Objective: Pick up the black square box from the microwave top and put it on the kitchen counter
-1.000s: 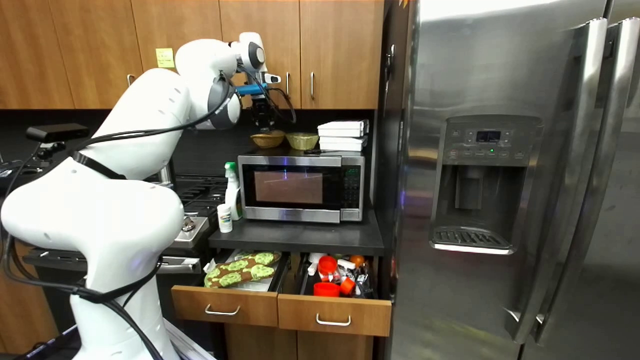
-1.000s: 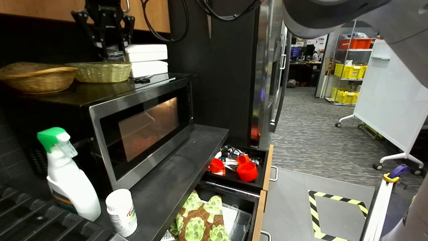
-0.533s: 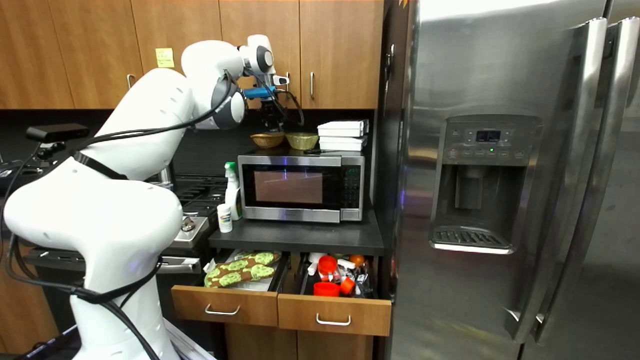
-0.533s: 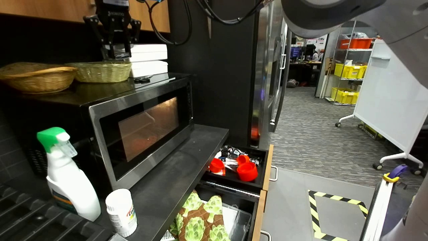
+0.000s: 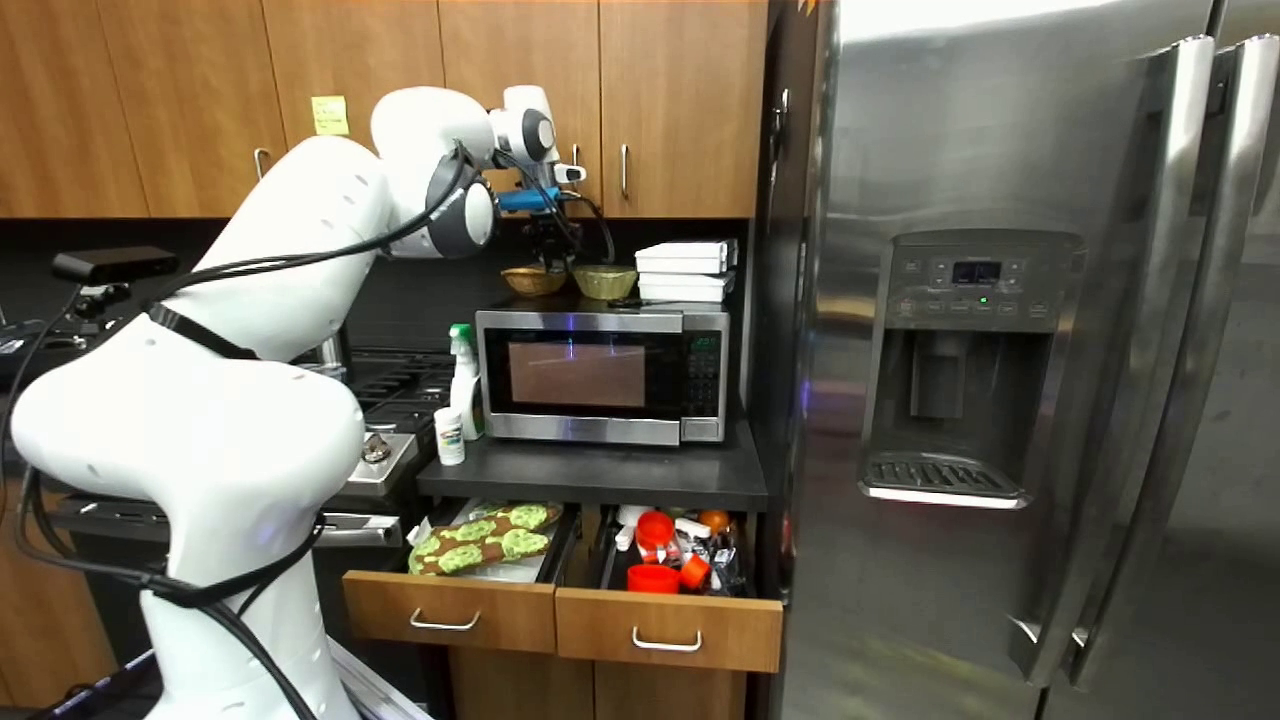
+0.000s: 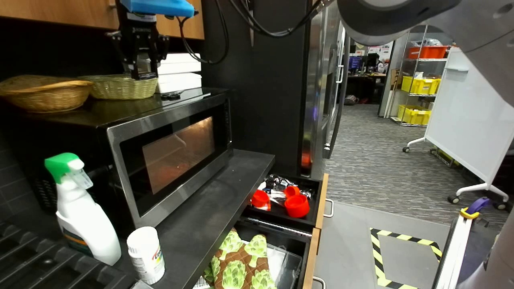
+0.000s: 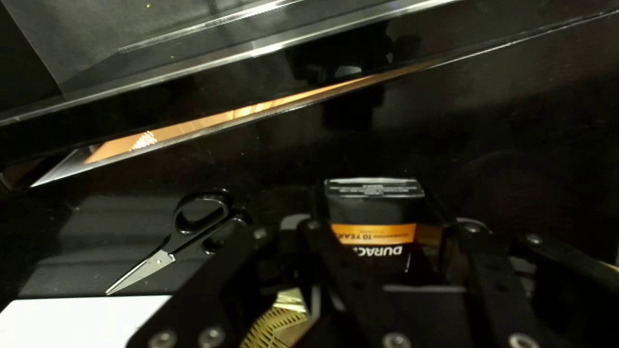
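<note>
Holding the black square box (image 7: 370, 211) above the microwave (image 6: 180, 154)
The claw (image 7: 379, 207) is clamping it, one jaw pressing on each side.

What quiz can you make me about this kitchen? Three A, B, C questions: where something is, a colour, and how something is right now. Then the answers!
1. Where are the scissors with shiny metal blades and black handles, compared with the boxy black-and-silver metal microwave?
A. Under it
B. On top of it
C. Inside it

2. Which colour is striped across the small squarish black box?
A. Green
B. Blue
C. Orange

3. What are the black jointed fingers doing?
A. Gripping the box
B. Hanging open with nothing between them
C. Gripping the scissors

1 is B: the wrist view shows them on its dark top.
2 is C: orange runs across its side in the wrist view.
3 is A: the wrist view shows the box between them; an exterior view shows it raised off the microwave top.
</note>
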### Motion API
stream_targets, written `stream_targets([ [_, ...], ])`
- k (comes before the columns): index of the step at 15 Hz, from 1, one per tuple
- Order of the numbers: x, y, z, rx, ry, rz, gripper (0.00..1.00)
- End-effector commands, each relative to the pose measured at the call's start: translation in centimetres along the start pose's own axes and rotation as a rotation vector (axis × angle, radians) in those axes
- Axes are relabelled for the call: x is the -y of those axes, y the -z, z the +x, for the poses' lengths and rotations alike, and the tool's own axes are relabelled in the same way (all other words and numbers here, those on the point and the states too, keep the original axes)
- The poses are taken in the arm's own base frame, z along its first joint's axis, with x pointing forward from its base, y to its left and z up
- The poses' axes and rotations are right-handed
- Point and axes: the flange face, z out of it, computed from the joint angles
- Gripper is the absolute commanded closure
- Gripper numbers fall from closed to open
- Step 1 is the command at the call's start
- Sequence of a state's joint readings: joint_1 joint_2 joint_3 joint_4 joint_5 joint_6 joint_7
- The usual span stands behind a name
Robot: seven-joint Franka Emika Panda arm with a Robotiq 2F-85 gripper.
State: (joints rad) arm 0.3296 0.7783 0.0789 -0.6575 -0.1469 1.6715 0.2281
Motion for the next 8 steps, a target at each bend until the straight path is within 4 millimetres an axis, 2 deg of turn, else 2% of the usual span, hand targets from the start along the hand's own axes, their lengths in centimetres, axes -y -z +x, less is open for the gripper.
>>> stream_targets([
  [1,-0.5,0.1,-0.5,-0.005,-0.018,-0.007,0.78],
  [8,-1.3,-1.4,-2.3,-0.021,-0.042,-0.003,0.78],
])
